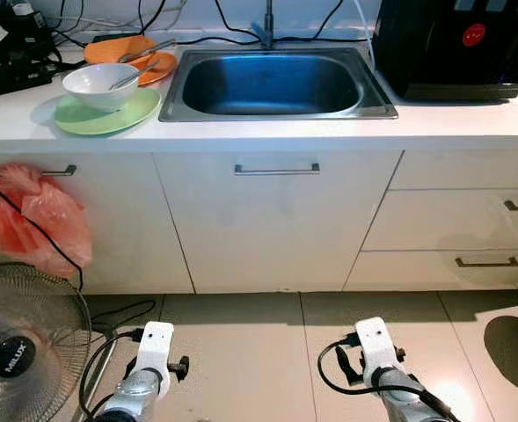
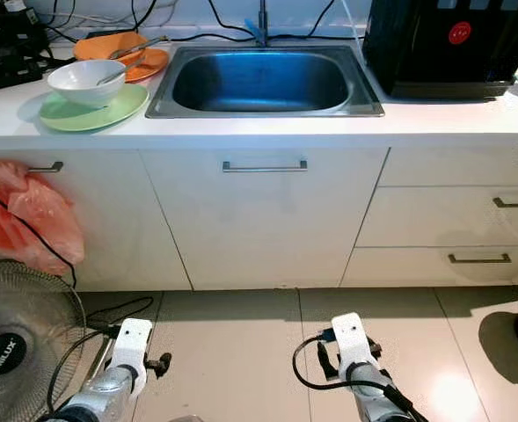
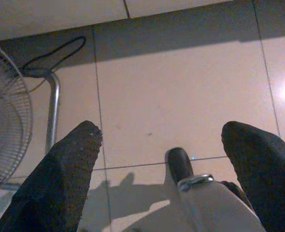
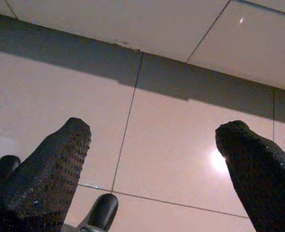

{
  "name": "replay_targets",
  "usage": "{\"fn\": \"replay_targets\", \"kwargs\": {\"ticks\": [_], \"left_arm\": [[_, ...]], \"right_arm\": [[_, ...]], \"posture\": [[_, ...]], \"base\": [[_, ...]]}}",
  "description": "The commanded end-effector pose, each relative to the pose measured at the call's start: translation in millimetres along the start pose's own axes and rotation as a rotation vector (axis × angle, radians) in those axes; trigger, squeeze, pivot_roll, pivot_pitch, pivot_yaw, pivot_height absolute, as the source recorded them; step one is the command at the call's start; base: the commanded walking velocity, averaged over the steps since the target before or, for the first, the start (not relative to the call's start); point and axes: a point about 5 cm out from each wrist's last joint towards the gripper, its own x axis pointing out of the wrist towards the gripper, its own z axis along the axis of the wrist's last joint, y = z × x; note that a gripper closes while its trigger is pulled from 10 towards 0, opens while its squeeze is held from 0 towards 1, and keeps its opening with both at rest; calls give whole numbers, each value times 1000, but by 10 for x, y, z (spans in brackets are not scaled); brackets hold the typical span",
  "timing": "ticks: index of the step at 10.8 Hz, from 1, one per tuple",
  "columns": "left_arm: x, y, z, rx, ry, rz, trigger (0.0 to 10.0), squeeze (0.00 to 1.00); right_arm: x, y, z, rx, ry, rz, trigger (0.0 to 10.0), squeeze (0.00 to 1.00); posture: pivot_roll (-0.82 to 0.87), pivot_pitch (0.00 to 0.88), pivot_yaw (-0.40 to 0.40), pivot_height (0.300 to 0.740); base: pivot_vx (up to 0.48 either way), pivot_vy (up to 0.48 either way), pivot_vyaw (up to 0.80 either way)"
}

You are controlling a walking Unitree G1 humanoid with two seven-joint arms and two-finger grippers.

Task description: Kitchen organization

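On the white counter (image 1: 267,132), far left of the sink (image 1: 276,83), sits a white bowl (image 1: 98,83) with a spoon (image 1: 128,77) resting in it, stacked on a pale green plate (image 1: 109,114). Just behind it, touching the far wall side, an orange plate (image 1: 127,51) carries another utensil. The steel sink lies empty-looking in the middle, tap (image 1: 267,26) at its far edge, and a black appliance (image 1: 456,44) with a red dot stands at the far right. Cables and a black device crowd the far left corner.

Below, white cabinet doors and drawers; a red plastic bag (image 1: 30,215) hangs from the left door handle. A floor fan (image 1: 21,343) stands near left on the tiled floor (image 1: 241,352).

Both arms hang low over the tiles, well short of the counter. Left gripper (image 3: 161,145): fingers spread wide, nothing between them. Right gripper (image 4: 152,145): likewise wide apart, holding nothing.
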Motion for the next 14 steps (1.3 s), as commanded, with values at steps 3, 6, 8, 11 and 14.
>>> {"fn": "replay_targets", "kwargs": {"ticks": [3,6,8,11,14], "left_arm": [[-3,40,-3,3,11,-6,10000,0],[-5,25,-22,25,19,-17,10000,0],[-7,35,-28,11,19,-16,10000,0],[-11,66,-40,25,24,-10,10000,0],[-13,55,-61,33,32,-9,10000,0]], "right_arm": [[-8,-22,-52,-9,36,-10,10000,541],[-22,-27,-97,-7,49,-18,10000,525],[-29,-13,-121,-8,56,-19,10000,525],[-33,11,-140,-12,64,-17,10000,525],[-47,13,-181,-20,75,-17,10000,522]], "posture": [[76,12,42,740],[74,13,48,740],[76,17,51,740],[79,22,54,740],[77,24,53,740]], "base": [[107,0,0],[480,0,0],[480,0,0],[475,0,0],[471,0,0]]}}
